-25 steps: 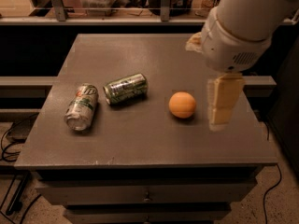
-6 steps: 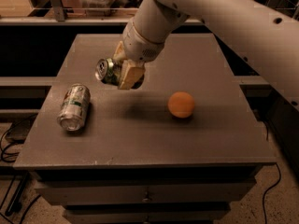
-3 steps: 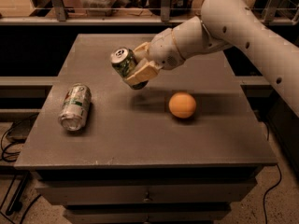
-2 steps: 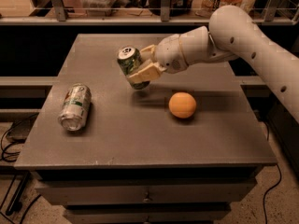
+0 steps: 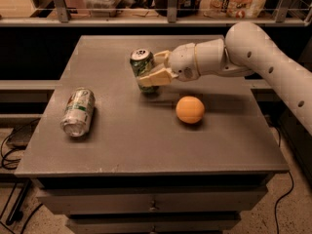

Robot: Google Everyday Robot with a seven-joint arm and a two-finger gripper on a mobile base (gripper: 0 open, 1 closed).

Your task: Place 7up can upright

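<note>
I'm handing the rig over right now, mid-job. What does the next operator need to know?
The hand is over the back middle of the table, shut on the 7up can.
The 7up can is close to upright, top up, base low at the table; I cannot tell if it touches.
The other can lies on its side at the left. The ball sits in front of the hand, to the right.
Done: can grasped and held upright.
Left: set it down, open the hand, back away without tipping it.
</note>
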